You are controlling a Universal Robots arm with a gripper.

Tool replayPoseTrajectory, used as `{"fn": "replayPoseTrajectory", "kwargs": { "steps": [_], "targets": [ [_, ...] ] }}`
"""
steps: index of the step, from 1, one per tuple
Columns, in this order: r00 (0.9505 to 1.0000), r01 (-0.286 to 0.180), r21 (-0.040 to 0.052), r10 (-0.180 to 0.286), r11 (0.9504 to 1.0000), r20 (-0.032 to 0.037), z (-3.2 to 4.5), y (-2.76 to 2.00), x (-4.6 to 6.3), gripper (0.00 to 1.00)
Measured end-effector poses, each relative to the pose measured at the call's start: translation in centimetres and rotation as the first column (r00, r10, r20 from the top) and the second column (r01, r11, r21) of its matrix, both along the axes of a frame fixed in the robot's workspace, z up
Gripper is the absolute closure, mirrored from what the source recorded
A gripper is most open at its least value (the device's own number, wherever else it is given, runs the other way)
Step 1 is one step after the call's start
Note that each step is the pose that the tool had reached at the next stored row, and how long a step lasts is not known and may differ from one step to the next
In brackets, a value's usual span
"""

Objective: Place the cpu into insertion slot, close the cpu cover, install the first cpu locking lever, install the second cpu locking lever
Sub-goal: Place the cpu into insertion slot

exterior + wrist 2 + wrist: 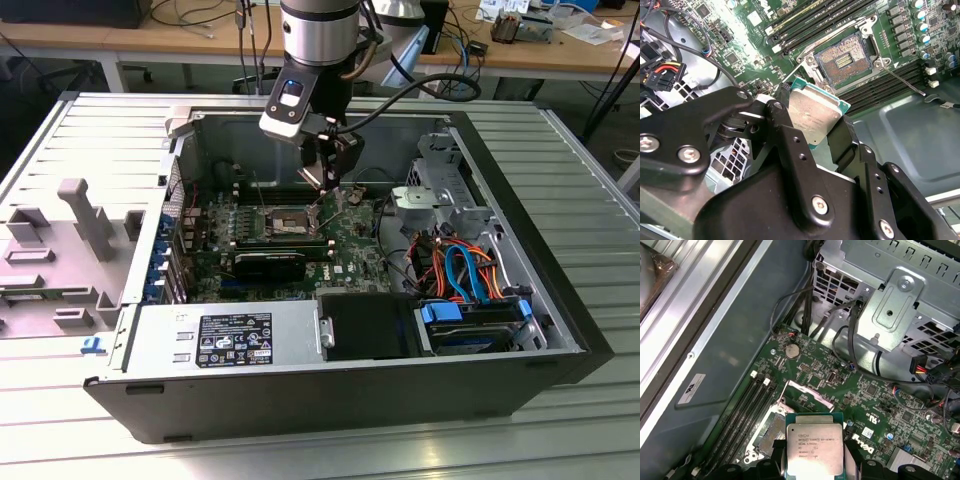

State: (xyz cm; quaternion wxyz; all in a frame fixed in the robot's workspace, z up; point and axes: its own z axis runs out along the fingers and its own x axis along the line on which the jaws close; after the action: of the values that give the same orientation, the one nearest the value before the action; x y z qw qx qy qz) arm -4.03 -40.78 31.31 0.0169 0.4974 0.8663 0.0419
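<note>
My gripper (328,192) hangs inside the open computer case, a little above the green board and toward the exterior view's right of the insertion slot (286,222). It is shut on the cpu (815,116), a silver-topped square chip clamped by its edges between two black fingers (779,116). Both wrist views show the cpu (814,444) held in the air beside the insertion slot (845,59), not over it. The slot (771,427) lies open and bare. The cpu cover (807,392) stands raised at the slot's edge. A thin locking lever (902,82) sticks out sideways, unlatched.
Long memory slots (820,20) flank the socket. A black expansion card (270,262) lies just in front of it, and the power supply (225,340) beyond that. A metal drive cage (440,195) and coloured cables (460,265) crowd the exterior view's right. Grey fixtures (85,215) stand outside the case.
</note>
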Motion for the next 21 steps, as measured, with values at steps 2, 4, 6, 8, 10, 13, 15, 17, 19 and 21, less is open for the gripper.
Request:
{"fn": "replayPoseTrajectory", "kwargs": {
  "steps": [2,4,6,8,10,13,15,17,19,21],
  "targets": [
    [1.0,0.002,0.0,-0.002,1.0,0.0,0.0,0.0,0.0,0.45],
    [1.0,0.005,0.0,-0.005,1.0,0.0,0.0,0.0,0.0,0.45],
    [1.0,0.007,0.0,-0.007,1.0,0.0,0.0,0.0,0.0,0.45],
    [0.9999,0.011,0.0,-0.011,0.9999,0.0,0.0,0.0,0.0,0.45],
    [0.9999,0.015,0.0,-0.015,0.9999,0.0,0.0,0.0,0.0,0.45],
    [0.9998,0.02,0.0,-0.02,0.9998,0.0,0.0,0.0,0.0,0.45],
    [0.9997,0.024,0.0,-0.024,0.9997,0.0,0.0,0.0,0.0,0.45],
    [0.9996,0.027,0.0,-0.027,0.9996,0.0,0.0,0.0,0.0,0.45],
    [0.9995,0.031,0.0,-0.031,0.9995,0.0,0.0,0.0,0.0,0.45],
    [0.9994,0.034,0.0,-0.034,0.9994,0.0,0.0,0.0,0.0,0.45]
  ]
}}
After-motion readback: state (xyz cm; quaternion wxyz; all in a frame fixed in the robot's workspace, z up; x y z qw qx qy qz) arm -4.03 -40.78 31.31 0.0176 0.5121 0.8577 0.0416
